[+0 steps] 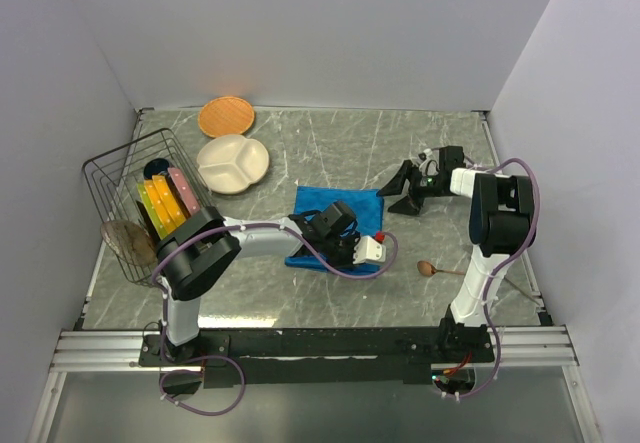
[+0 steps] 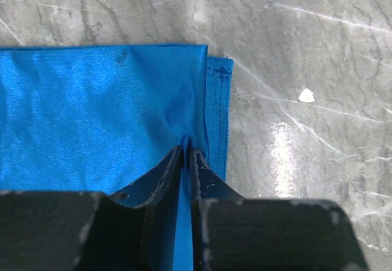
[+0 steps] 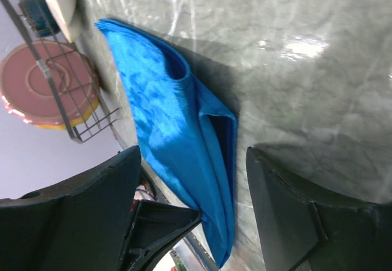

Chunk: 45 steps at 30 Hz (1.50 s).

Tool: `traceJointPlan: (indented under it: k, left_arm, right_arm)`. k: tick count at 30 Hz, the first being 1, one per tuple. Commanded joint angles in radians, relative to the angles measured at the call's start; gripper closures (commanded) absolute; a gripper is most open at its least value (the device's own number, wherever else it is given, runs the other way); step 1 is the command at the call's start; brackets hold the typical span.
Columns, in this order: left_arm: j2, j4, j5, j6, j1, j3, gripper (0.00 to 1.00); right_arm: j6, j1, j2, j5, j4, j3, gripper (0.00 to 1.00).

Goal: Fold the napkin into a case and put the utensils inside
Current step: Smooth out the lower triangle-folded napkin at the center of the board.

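Observation:
The bright blue napkin [image 1: 345,203] lies folded in layers at the middle of the table. My left gripper [image 1: 325,225] rests on its near part. In the left wrist view the fingers [image 2: 168,173] stand nearly together, pinching a raised fold of the napkin [image 2: 92,112] close to its hemmed edge. My right gripper [image 1: 398,193] hangs just right of the cloth with jaws wide apart and nothing held. Its wrist view shows the napkin [image 3: 165,118] beyond the gripper [image 3: 193,204], its layers gaping along one edge. A brown wooden spoon [image 1: 430,268] lies near the right arm's base.
A white divided plate [image 1: 232,163] and an orange round plate [image 1: 225,116] sit at the back left. A wire basket [image 1: 125,168] holding colourful flat plates stands at the left edge. Walls close the table on three sides.

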Motion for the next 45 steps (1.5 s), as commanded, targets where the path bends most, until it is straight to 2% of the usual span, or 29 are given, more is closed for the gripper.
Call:
traceJointPlan:
  k: [1, 14, 26, 33, 45]
  left_arm:
    - [0.018, -0.014, 0.025, 0.022, 0.005, 0.011, 0.84]
    - [0.024, -0.02, 0.025, 0.026, 0.013, 0.019, 0.84]
    - [0.022, -0.026, 0.022, 0.022, 0.016, 0.02, 0.84]
    - [0.008, -0.035, 0.027, 0.035, 0.019, 0.013, 0.99]
    - [-0.016, -0.092, 0.059, 0.072, 0.018, -0.001, 0.99]
  right_arm:
    - [0.045, -0.003, -0.041, -0.06, 0.086, -0.023, 0.21]
    - [0.099, 0.028, -0.015, -0.078, 0.146, 0.008, 0.19]
    - [0.098, 0.06, 0.034, -0.029, 0.157, 0.02, 0.18]
    - [0.068, 0.06, 0.049, 0.041, 0.118, 0.023, 0.17]
    - [0.052, 0.06, 0.054, 0.078, 0.089, 0.04, 0.16]
